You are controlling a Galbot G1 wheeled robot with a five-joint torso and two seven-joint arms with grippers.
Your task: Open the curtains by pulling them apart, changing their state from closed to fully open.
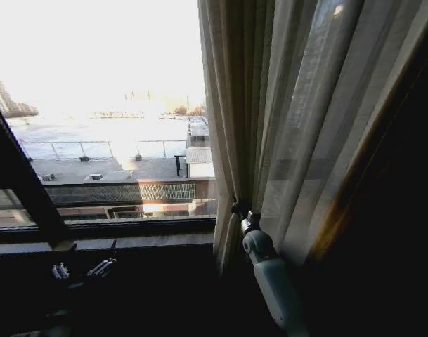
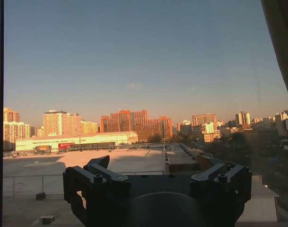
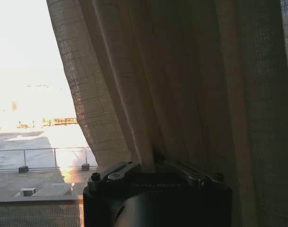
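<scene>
The right gripper (image 1: pixel 240 210) is pinched closed on a bunched fold of the curtains (image 1: pixel 284 119), the sheer white fabric gathered into a narrow waist exactly where the fingers meet. In the right wrist view the fold of cloth runs straight down into the gap between the two dark fingers (image 3: pixel 116 171), which press together around it. From that grip the panel rises in long vertical pleats above the claw and spreads away from it toward the robot's right, where it overlaps a darker strip at the window's edge; the fabric's long axis stands upright, at right angles to any sideways pull. On the other side of the claw lies bare glass, showing rooftops and a bright sky, so the opening already reaches right up to the held fold. The remaining travel, by this reading, lies to the right of the claw, toward the dark window side.

The left gripper (image 1: pixel 83 269) hangs low by the window sill (image 1: pixel 129 242), well apart from the cloth, its fingers (image 2: pixel 94 177) spread wide and empty against the city view. The right arm is plainly the nearer one.
</scene>
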